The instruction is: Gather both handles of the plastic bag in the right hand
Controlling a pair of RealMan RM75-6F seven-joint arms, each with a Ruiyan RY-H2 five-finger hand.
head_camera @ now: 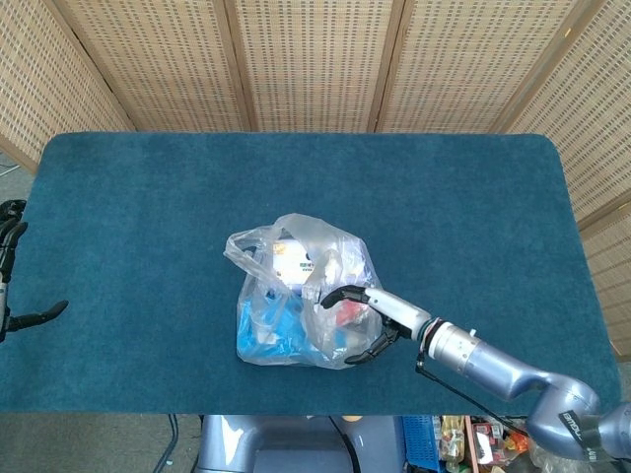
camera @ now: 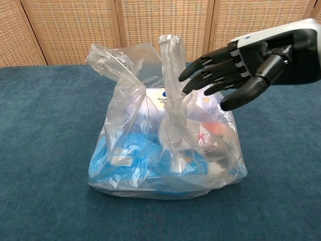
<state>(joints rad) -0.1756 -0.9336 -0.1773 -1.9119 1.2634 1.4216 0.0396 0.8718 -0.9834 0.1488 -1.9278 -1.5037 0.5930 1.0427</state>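
Observation:
A clear plastic bag (head_camera: 306, 296) (camera: 165, 145) full of blue, white and red items sits mid-table. Its two handles stand upright: one at the left (camera: 113, 68) and one in the middle (camera: 173, 65). My right hand (head_camera: 370, 315) (camera: 246, 63) hovers over the bag's right side with fingers spread, its fingertips (camera: 188, 75) just right of the middle handle, holding nothing. Whether they touch the plastic I cannot tell. My left hand (head_camera: 10, 281) stays at the table's far left edge, fingers apart and empty.
The blue table cloth (head_camera: 444, 197) lies bare around the bag. Wicker screen panels (head_camera: 315, 59) stand behind the table's far edge. A crate of small items (head_camera: 473, 439) sits below the near edge.

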